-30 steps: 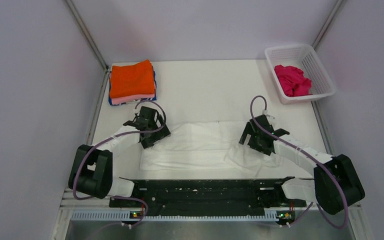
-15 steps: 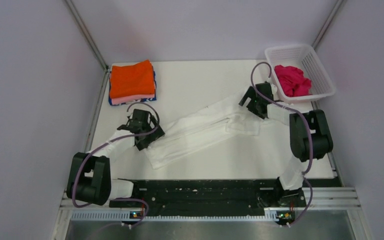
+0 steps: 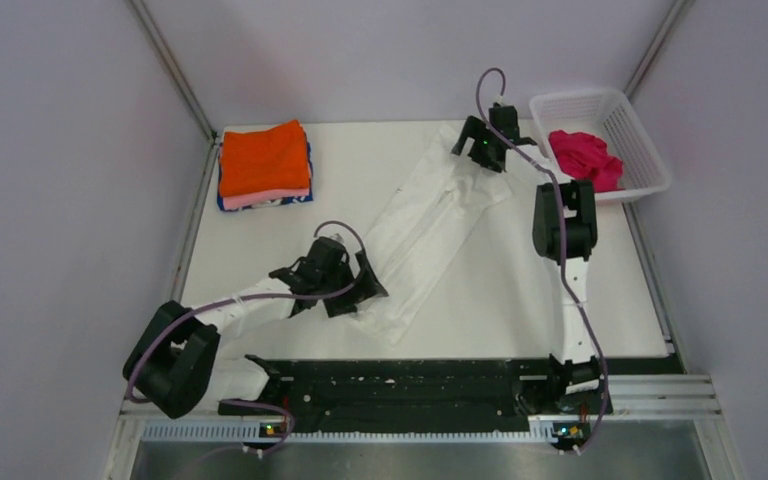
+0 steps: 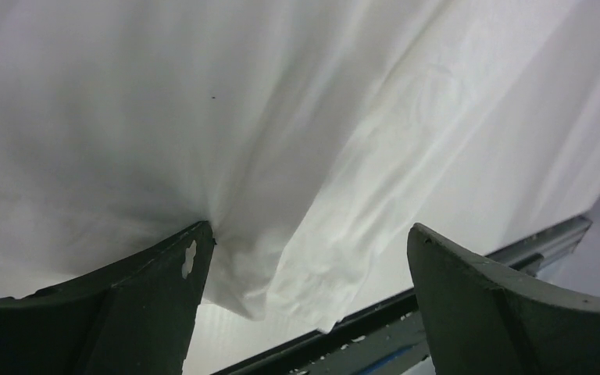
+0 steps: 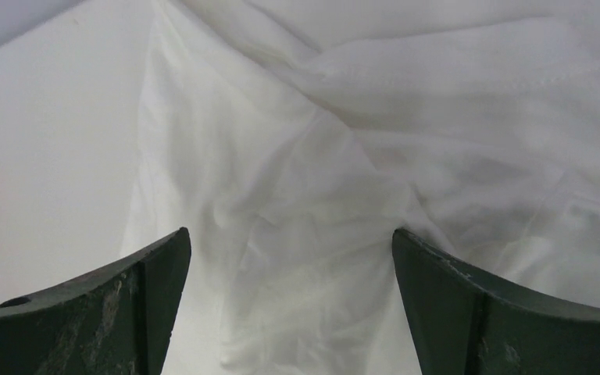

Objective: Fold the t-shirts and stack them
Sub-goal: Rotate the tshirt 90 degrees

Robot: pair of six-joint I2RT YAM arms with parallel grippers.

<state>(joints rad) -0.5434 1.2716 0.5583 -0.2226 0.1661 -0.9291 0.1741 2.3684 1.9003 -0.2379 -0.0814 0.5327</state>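
The thin, limp white t-shirt (image 3: 430,225) lay stretched slantwise across the table (image 3: 505,300), left gripper (image 3: 363,290) at its near end, right gripper (image 3: 476,150) at its far end, both with fingers spread apart on the cloth; its corners looked the surest hold.

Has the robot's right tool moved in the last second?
Yes: the right tool moved farther from the arm bases, ending beside the white plastic lattice basket.
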